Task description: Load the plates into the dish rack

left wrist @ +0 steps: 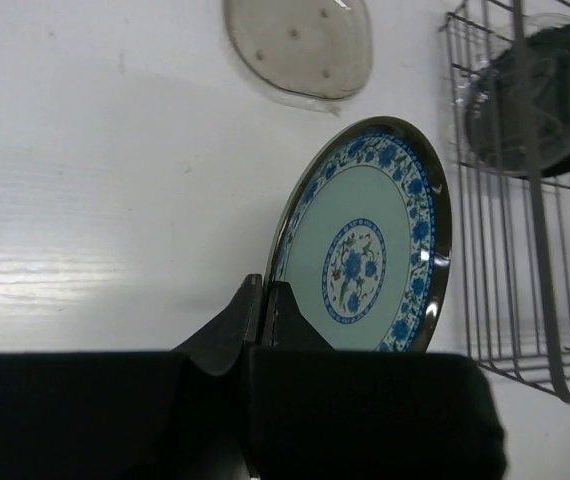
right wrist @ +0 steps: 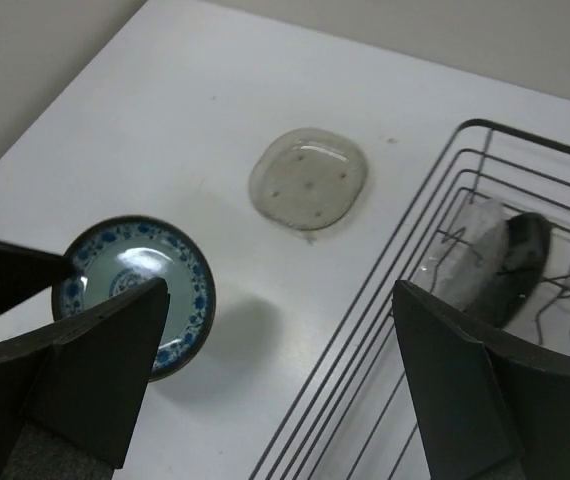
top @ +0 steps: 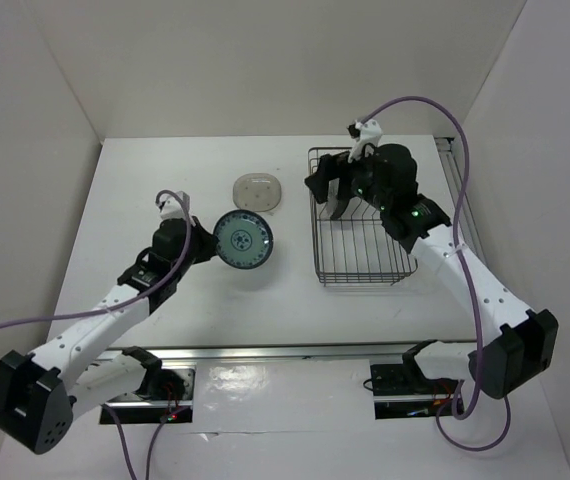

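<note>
My left gripper [top: 208,243] [left wrist: 265,290] is shut on the near rim of the blue-and-white patterned plate [top: 243,240] [left wrist: 365,250] [right wrist: 140,280], which stands tilted on edge, lifted left of the dish rack [top: 317,225] [left wrist: 525,290] [right wrist: 435,250]. A beige speckled plate [top: 258,192] [left wrist: 300,45] [right wrist: 308,178] lies flat on the table behind it. Inside the rack, a glossy black plate [right wrist: 523,262] [left wrist: 550,100] and a clear glass plate [right wrist: 473,250] stand on edge among the dividers. My right gripper [top: 331,192] [right wrist: 280,295] hangs open above the rack's far left corner, holding nothing.
White walls close in the table at the back and on both sides. The rack sits near the right wall. Purple cables loop from both arms.
</note>
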